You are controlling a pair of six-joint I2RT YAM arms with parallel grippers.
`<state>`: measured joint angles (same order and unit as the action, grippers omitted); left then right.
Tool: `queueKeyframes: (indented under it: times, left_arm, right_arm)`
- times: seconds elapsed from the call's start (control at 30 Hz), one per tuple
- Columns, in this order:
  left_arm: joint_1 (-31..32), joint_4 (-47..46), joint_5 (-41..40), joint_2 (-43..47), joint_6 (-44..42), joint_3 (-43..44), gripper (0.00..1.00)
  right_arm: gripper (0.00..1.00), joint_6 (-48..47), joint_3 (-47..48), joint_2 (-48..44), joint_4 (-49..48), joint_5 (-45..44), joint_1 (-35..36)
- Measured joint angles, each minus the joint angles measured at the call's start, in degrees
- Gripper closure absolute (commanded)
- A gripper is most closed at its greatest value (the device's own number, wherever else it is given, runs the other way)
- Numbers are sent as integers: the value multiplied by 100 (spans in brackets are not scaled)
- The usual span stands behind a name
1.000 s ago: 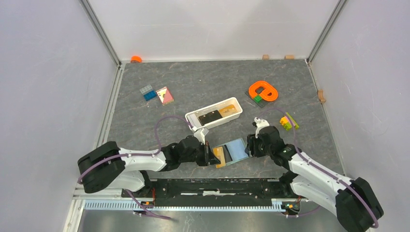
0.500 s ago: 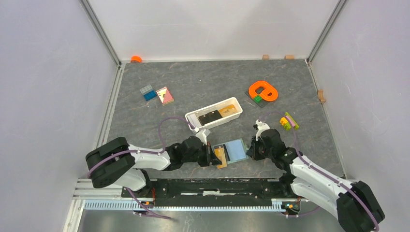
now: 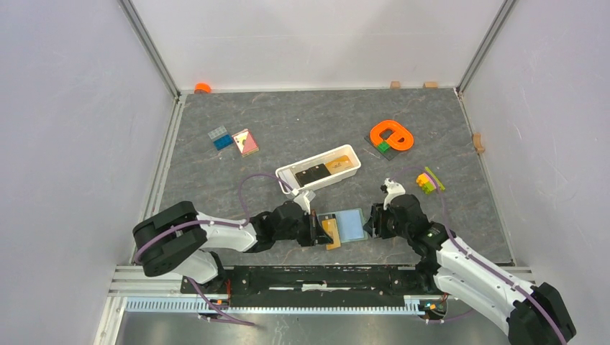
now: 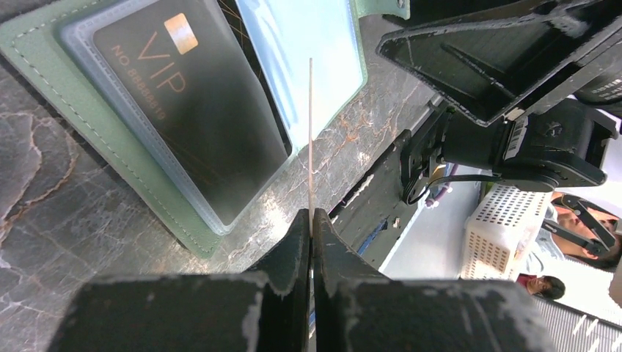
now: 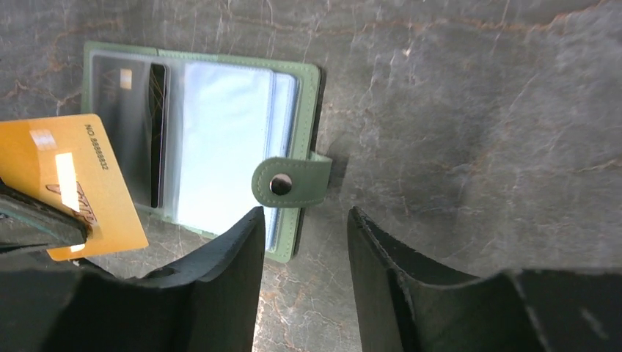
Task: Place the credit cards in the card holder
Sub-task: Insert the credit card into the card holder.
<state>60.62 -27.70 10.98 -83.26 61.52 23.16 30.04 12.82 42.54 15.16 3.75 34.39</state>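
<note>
Over the last second the left arm had reached a little further along the near edge of the table, bringing the orange card (image 4: 310, 132) slightly closer to the card holder (image 5: 220, 147).

The left gripper (image 4: 310, 220) was clamped tight on that card, pinching one long edge. From its own wrist camera the card showed only as a thin edge, with its free edge pointing away from the fingers toward the holder's pale blue sleeves. Seen from above, the card's long axis ran roughly from near to far, a little tilted, over the holder's left part.

The card holder lay open and flat on the grey table (image 3: 288, 122) between the two grippers, its long axis running left to right. A black card (image 4: 191, 110) marked VIP sat in the clear sleeve on its left half. Its snap tab stuck out on the right side.

The right gripper (image 5: 304, 220) held nothing. Its jaws stood partly apart, just beside the tab on the holder's right edge.

Farther back stood a white tray (image 3: 288, 175) with a black card (image 3: 311, 175) and a tan card (image 3: 338, 164) inside. Well beyond it lay an orange ring piece (image 3: 392, 134), some toy bricks (image 3: 429, 181) on the right and a blue brick (image 3: 219, 136) on the left.
</note>
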Motion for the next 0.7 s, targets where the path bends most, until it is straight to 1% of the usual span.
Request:
queueKeyframes:
  times: [0.1, 0.17, 0.23, 0.3, 0.37, 0.43, 0.57, 0.63, 0.7]
  left_arm:
    - [-31, -33, 15, -37, 9, 2, 98]
    - [-74, -44, 33, -85, 9, 7, 98]
    - [-140, -70, 129, -190, 9, 33, 98]
    - [-175, -109, 188, -284, 9, 61, 98]
    - [-210, -146, 275, -358, 9, 79, 98]
    - [-245, -170, 332, -398, 9, 79, 98]
    - [-337, -254, 461, -476, 9, 85, 98]
    - [-380, -302, 551, -553, 11, 120, 98]
    - [-417, -387, 621, -638, 17, 149, 98]
  right_arm:
    - [35, -118, 114, 52, -39, -127, 0]
    - [33, -190, 133, 118, -149, -125, 0]
    - [35, -247, 133, 201, -254, -116, 0]
    - [40, -289, 133, 286, -374, -116, 0]
    - [48, -332, 133, 369, -470, -133, 0]
    - [57, -354, 133, 452, -518, -201, 0]
    - [82, -428, 131, 514, -525, -437, 0]
    - [91, -446, 131, 564, -522, -577, 0]
    - [97, -452, 131, 638, -518, -710, 0]
